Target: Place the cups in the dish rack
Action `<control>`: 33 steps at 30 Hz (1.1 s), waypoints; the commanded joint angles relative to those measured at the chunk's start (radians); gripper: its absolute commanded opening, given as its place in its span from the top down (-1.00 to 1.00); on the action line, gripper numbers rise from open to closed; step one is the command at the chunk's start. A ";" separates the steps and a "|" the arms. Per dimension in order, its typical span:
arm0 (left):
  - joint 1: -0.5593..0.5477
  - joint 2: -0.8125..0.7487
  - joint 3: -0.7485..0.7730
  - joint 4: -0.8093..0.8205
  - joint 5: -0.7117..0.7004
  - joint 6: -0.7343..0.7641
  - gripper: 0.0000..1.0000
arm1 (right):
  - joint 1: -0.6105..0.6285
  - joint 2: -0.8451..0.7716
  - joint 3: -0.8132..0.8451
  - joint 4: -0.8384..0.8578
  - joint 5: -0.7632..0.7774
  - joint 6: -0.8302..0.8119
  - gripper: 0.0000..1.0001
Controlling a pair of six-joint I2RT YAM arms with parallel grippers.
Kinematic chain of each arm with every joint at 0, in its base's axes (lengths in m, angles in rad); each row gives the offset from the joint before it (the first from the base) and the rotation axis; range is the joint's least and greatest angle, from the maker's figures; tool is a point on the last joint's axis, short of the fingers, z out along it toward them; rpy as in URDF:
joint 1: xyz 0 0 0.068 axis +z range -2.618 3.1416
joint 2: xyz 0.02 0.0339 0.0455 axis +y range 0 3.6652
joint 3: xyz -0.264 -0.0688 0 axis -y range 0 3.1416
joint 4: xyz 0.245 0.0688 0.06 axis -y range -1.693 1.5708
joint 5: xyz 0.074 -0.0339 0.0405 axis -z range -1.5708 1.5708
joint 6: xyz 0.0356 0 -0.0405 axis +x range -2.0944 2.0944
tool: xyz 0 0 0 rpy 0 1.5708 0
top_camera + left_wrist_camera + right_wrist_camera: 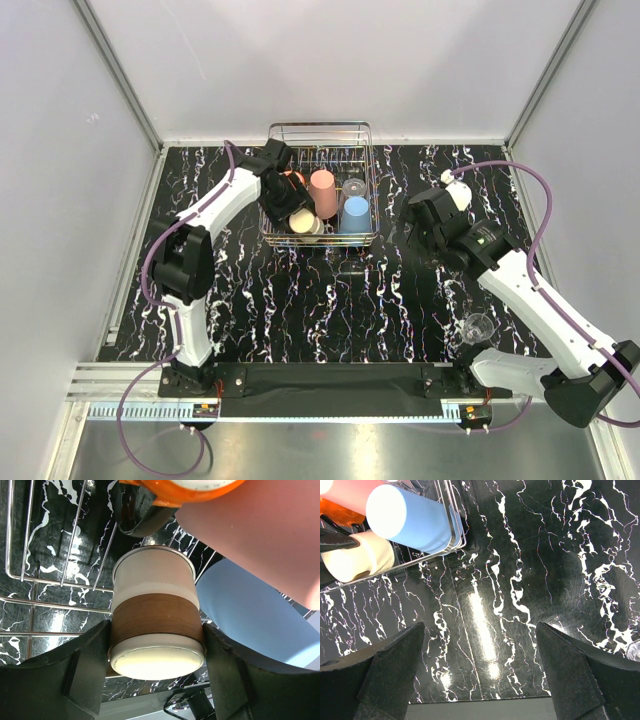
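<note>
The dish rack point(320, 130) stands at the back middle of the table. Inside it are a salmon-pink tumbler point(322, 192), a light blue cup point(355, 213), a clear glass point(354, 187) and an orange mug point(293, 180), which my left arm partly hides. My left gripper point(290, 212) reaches into the rack, shut on the beige cup point(154, 625). That cup has a brown band, and a finger presses each of its sides. Right of the rack, my right gripper point(480, 630) hangs open over bare table. Another clear glass point(478, 327) stands on the table beside the right arm.
The black marbled table point(330, 300) has white walls on three sides. In the right wrist view the rack's near corner point(455, 535) is at the upper left, with the blue cup point(410, 517) and the beige cup point(357, 555) behind its wires.
</note>
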 commanded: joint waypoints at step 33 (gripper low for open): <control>0.004 -0.142 -0.026 0.028 -0.024 0.055 -0.89 | -0.006 0.047 0.024 -0.101 0.122 0.052 -1.00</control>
